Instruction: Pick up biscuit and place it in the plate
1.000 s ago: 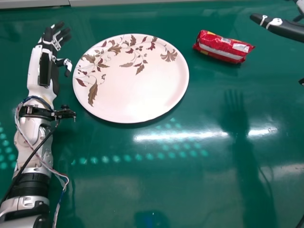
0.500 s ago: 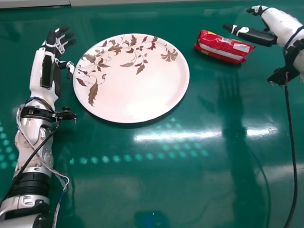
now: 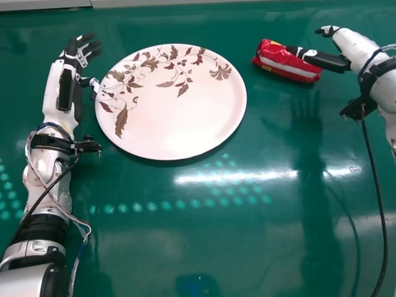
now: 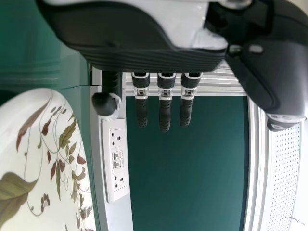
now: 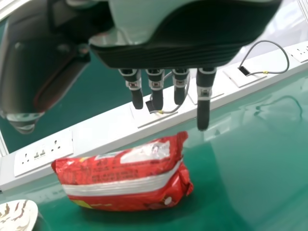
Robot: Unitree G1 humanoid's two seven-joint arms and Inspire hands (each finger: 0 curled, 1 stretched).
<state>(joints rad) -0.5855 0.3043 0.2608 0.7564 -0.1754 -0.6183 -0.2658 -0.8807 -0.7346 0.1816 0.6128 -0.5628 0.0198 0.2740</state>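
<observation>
Just left of the right robot hand (image 3: 357, 49), fingers straight and released, the biscuit (image 3: 277, 60) lies on the bench (image 3: 247, 247).

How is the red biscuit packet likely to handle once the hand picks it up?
The red biscuit packet probably keeps its long, blocky shape, though its crinkled end suggests the wrapper would give a little. The shiny wrapper may be somewhat slippery. Lying on a broad side, it seems unlikely to roll if nudged.
</observation>
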